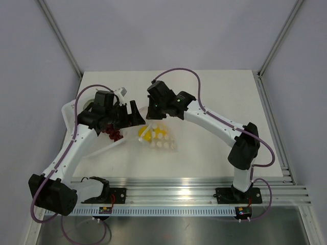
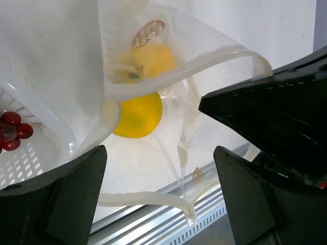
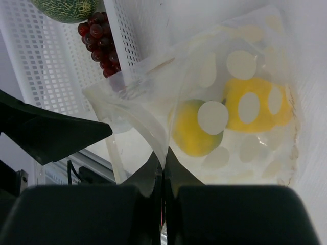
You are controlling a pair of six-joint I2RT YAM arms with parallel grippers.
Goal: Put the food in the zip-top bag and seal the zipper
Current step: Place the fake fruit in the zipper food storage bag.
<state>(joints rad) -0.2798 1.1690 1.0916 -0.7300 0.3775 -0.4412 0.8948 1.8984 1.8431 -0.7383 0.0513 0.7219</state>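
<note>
- While the right gripper (image 3: pixel 163 168) clamps the mouth edge of the zip-top bag (image 3: pixel 240 148), the left gripper (image 2: pixel 158 153) hangs fingers apart around it; bag lies just right of the tray (image 3: pixel 51 76), yellow fruits (image 3: pixel 196 132) inside
- zipper (image 2: pixel 219 53) gapes, wavy; a press off the strip likely leaves it unsealed
- a tug may roll fruit out

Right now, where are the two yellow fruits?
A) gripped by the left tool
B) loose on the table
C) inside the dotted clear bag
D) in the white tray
C: in the right wrist view the yellow fruits sit behind the film of the dotted clear bag; only the grapes and a green melon lie in the white tray.
</note>
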